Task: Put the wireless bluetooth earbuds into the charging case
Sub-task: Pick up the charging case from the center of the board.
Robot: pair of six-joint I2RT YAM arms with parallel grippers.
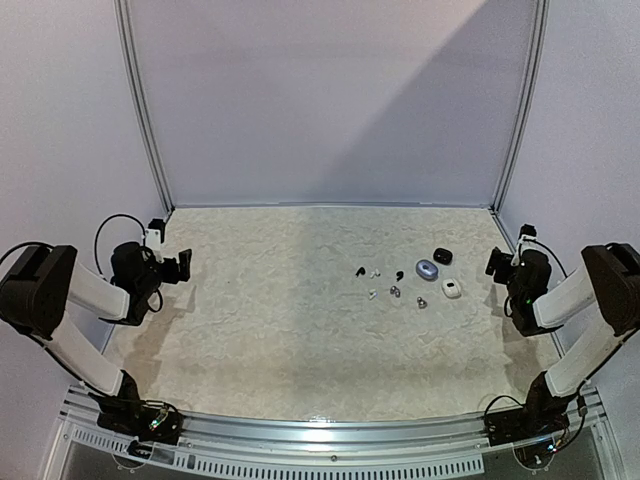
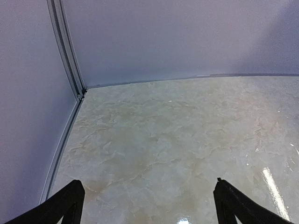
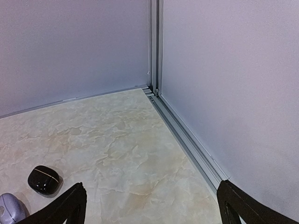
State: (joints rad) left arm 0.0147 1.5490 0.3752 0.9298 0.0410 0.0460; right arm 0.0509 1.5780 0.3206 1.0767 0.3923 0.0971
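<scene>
Several tiny earbuds lie loose right of the table's middle: a black one [image 1: 359, 270], a white one [image 1: 375, 271], another black [image 1: 399, 275], a white [image 1: 372, 294] and two silvery ones [image 1: 395, 292] [image 1: 421, 302]. Just right of them sit three pebble-like charging cases: black [image 1: 442, 256] [image 3: 44, 179], blue-grey [image 1: 427, 269] [image 3: 9, 209] and white [image 1: 452, 289]. My left gripper [image 1: 185, 265] [image 2: 147, 185] hovers open at the far left, over bare table. My right gripper [image 1: 492, 262] [image 3: 150, 185] is open at the right edge, just right of the cases, with nothing between its fingers.
The marbled beige table [image 1: 280, 330] is boxed in by pale walls with metal corner posts [image 1: 145, 110] [image 3: 155, 46]. A metal rail [image 3: 191, 144] runs along the right wall. The arm bases stand at the near edge.
</scene>
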